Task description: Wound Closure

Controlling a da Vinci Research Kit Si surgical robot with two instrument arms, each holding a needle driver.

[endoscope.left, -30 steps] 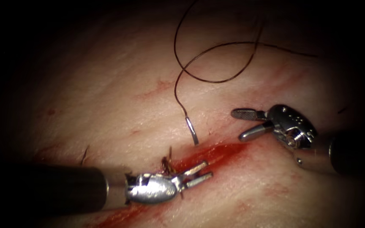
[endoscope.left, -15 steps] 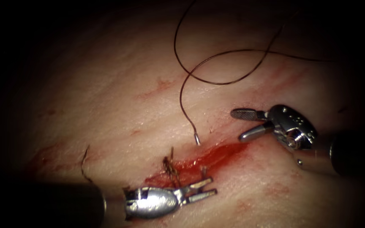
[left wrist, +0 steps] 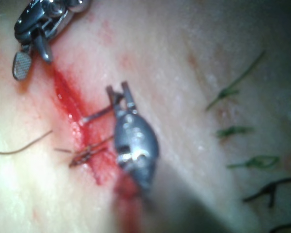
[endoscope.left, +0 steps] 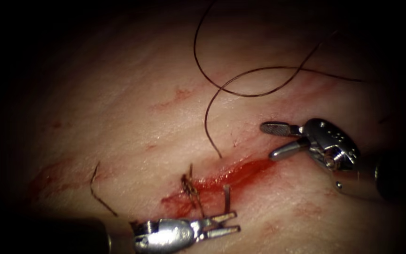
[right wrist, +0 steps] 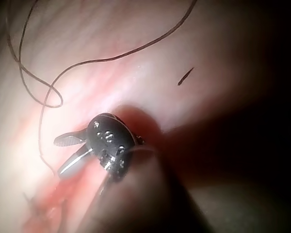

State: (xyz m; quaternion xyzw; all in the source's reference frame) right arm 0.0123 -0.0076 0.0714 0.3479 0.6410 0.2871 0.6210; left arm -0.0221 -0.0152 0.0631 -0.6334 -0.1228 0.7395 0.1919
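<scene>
Left tool [endoscope.left: 224, 224] is clamping the needle [endoscope.left: 226, 197] near its tip. The needle is standing out of the tissue [endoscope.left: 118, 117] by the cut [endoscope.left: 240, 171], towards its left end. Right tool [endoscope.left: 278, 140] is hanging agape, empty, at the cut's right end. Judgement: any pull should be following the needle's curve, keeping thread [endoscope.left: 259, 70] slack

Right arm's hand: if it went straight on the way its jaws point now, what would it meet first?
The right arm's hand, open and holding nothing, points left along the cut's upper side. First in that line is probably the thread where it enters the tissue; depth is unclear, so it might pass above.
</scene>
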